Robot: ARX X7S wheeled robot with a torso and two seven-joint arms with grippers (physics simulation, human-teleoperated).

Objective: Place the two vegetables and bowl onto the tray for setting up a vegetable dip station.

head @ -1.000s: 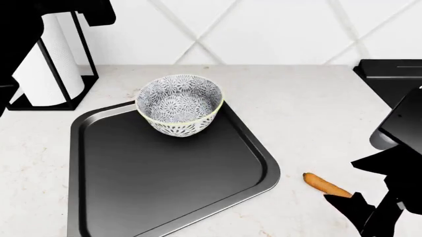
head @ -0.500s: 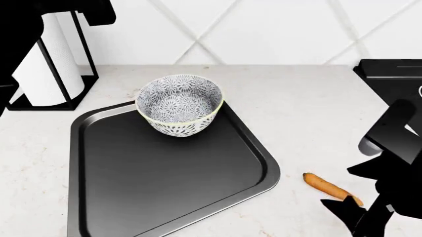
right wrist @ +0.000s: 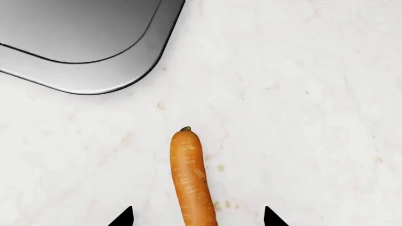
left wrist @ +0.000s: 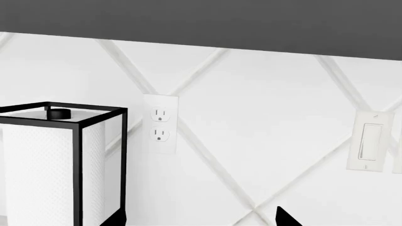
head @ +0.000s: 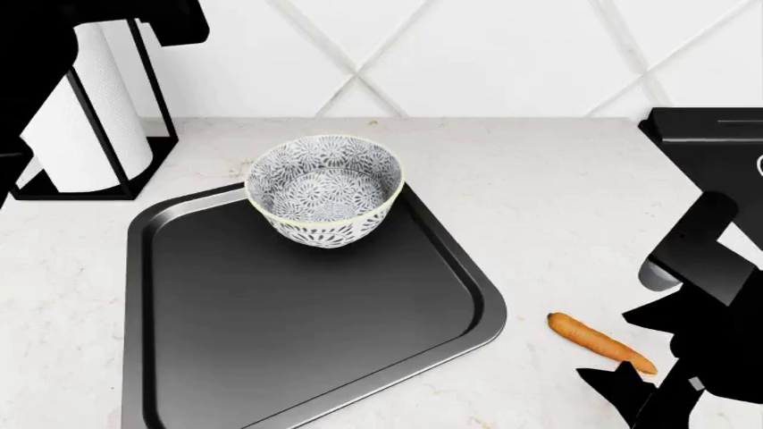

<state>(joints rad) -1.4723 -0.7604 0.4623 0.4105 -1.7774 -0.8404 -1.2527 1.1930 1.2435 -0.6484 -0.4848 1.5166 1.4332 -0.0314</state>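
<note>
Hovering over the pale stone counter (head: 560,197), my right gripper (right wrist: 197,217) has its two dark fingertips spread wide with the carrot (right wrist: 191,179) lying lengthwise between them, touching neither. I hold nothing there. The carrot's stem end points away from the wrist, toward the rounded corner of the tray (right wrist: 94,70), and bare counter lies between the two.

From the head camera the carrot (head: 599,343) lies on the counter to the right of the tray (head: 214,349), well apart from its rim, with the right gripper (head: 649,398) dark and low at the picture's corner just beside the carrot's thin end. That view also shows the bowl (head: 324,189) standing upright on the tray at its far edge, and a paper towel roll in a black frame (head: 84,116) off the tray's far left corner. I see no cucumber in any view.

My left wrist camera looks at none of this: it faces the white diamond-tiled wall (left wrist: 264,141) with a socket (left wrist: 159,123), a light switch (left wrist: 369,148) and the towel holder (left wrist: 56,165). Both dark tips of the left gripper (left wrist: 285,217) show at the picture's bottom edge, wide apart, so it is open.
</note>
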